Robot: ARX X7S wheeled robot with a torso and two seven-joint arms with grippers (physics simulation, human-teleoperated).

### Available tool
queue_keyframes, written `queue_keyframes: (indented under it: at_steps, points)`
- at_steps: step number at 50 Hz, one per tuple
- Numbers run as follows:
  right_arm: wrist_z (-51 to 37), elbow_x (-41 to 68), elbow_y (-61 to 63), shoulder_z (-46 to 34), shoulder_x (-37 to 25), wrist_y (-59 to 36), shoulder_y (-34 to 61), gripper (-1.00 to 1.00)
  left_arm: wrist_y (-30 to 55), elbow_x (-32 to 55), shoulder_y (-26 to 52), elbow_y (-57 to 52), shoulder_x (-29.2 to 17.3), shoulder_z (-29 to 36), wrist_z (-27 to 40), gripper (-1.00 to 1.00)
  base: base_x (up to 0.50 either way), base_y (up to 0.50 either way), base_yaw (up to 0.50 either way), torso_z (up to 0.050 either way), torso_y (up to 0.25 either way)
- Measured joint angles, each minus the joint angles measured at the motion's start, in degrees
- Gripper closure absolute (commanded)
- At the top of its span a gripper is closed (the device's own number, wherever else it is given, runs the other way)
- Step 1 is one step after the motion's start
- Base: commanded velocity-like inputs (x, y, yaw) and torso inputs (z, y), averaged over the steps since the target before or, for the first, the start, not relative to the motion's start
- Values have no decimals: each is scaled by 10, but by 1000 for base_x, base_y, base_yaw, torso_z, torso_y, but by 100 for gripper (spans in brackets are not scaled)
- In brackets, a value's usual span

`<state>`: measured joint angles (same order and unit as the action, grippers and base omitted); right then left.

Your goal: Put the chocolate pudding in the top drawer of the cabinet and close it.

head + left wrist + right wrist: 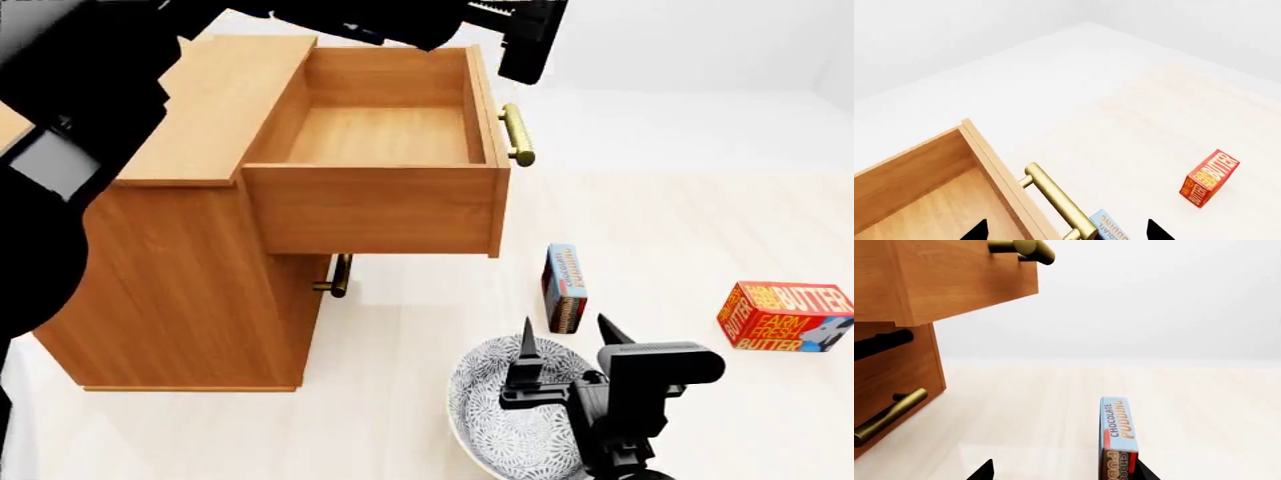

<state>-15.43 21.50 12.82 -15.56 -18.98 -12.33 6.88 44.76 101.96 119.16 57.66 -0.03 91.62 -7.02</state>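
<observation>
The chocolate pudding [566,287] is a slim light-blue carton standing on edge on the pale floor, right of the cabinet [200,270]. The top drawer [380,205] is pulled fully out and empty, its brass handle [518,135] at the right end. My right gripper [571,345] is open, low, just in front of the pudding. In the right wrist view the pudding [1117,437] stands close to one fingertip of that gripper [1064,472]. My left gripper [523,50] is open and empty above the drawer handle [1057,202], which the left wrist view shows from above.
A red-orange butter box [785,316] lies on the floor at the right, also in the left wrist view [1209,178]. A patterned grey plate [501,420] sits under my right arm. The lower drawer's handle [338,275] shows under the open drawer.
</observation>
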Motion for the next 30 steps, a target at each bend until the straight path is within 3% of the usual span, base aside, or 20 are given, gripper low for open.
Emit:
queue_keyframes:
  at_steps: [16,30]
  points:
    - [-10,-7,15,-4,-3,-1,0,-100,-147,-61,5,71,-3,-9,21,-100,0,0,0,0,0]
    - [-20,-11,32,-6,-8,-6,0,-100,-270,-88,-25,-176,-148,-34,173,-100,0,0,0,0,0]
